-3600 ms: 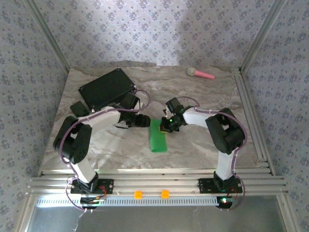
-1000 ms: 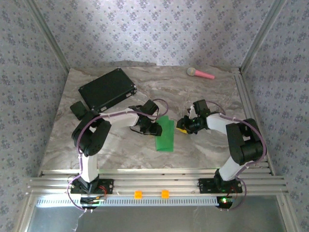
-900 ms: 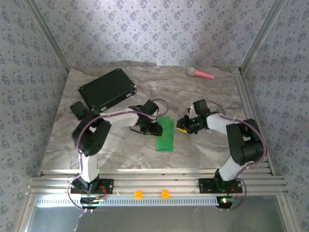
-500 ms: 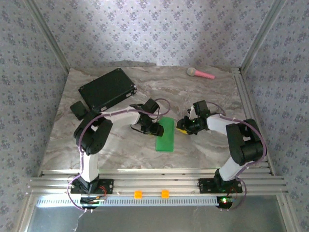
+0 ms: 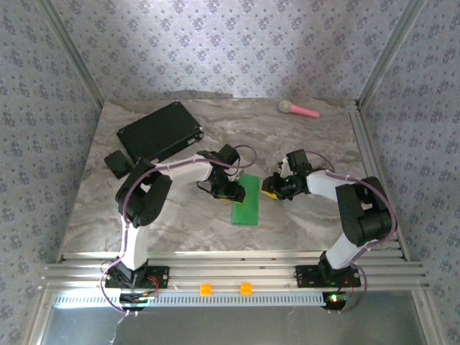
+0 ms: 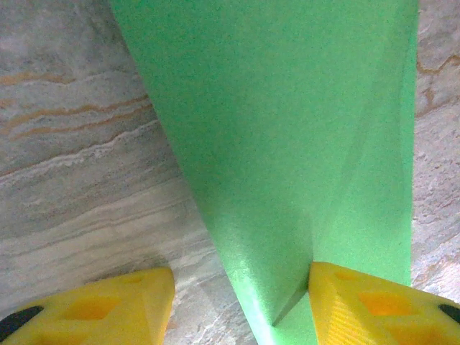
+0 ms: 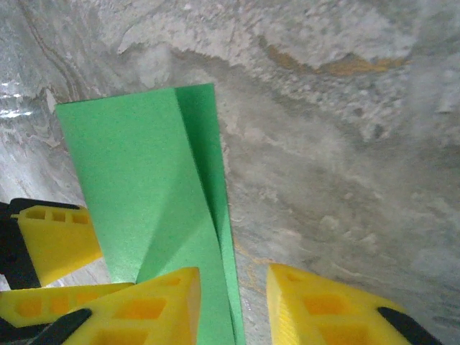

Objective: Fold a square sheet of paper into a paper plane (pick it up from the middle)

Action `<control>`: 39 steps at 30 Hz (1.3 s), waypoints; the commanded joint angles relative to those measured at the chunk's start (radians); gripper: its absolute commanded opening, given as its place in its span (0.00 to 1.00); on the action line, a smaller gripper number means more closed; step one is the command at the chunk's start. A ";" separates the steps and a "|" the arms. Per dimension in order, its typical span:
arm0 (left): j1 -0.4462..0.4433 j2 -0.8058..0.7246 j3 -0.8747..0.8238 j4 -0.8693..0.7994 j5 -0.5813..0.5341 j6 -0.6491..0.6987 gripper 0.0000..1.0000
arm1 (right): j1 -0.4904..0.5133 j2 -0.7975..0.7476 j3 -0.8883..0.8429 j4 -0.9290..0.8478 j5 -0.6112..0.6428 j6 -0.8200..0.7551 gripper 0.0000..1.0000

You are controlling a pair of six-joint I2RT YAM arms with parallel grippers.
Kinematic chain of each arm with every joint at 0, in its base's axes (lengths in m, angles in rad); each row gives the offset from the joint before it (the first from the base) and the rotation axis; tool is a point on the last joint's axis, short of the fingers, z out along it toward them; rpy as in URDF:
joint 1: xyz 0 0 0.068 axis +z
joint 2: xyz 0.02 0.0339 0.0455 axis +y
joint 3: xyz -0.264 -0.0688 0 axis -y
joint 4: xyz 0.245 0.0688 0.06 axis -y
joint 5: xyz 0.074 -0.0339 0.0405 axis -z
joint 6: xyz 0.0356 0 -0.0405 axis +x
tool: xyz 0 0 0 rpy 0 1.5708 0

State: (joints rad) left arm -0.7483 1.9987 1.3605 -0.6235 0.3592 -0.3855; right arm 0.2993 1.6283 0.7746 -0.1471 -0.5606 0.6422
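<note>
Beneath the left wrist, paper [image 6: 287, 144] shows creases.

Left arm [image 5: 183, 169] & right arm [image 5: 322, 182]: white link shells, black joint housings, lilac cables looped alongside, black bases, green LED lower right. Fingers [image 6: 93, 302] yellow plastic w/ moulded square pockets

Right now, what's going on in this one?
Two arms are working on a green paper, already folded into a narrow creased strip lying flat on the table. The left claw is open over its left edge; the right claw, also open, sits at its right edge. Neither seems to grip it.
</note>
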 commanded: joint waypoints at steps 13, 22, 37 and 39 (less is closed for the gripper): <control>-0.035 0.102 0.032 -0.032 -0.070 -0.012 0.57 | 0.049 -0.028 -0.028 0.107 0.028 0.076 0.11; -0.037 0.095 0.026 -0.022 -0.075 -0.011 0.57 | 0.130 0.067 0.046 0.080 0.081 0.082 0.07; -0.040 0.127 0.071 -0.092 -0.103 0.054 0.55 | -0.033 -0.148 -0.077 -0.001 0.181 0.095 0.09; -0.041 0.129 0.075 -0.094 -0.112 0.045 0.56 | -0.045 -0.173 -0.097 0.012 0.189 0.104 0.10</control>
State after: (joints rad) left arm -0.7753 2.0476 1.4471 -0.7269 0.2913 -0.3561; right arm 0.2657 1.4914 0.7078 -0.1043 -0.4038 0.7376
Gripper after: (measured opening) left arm 0.557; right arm 0.093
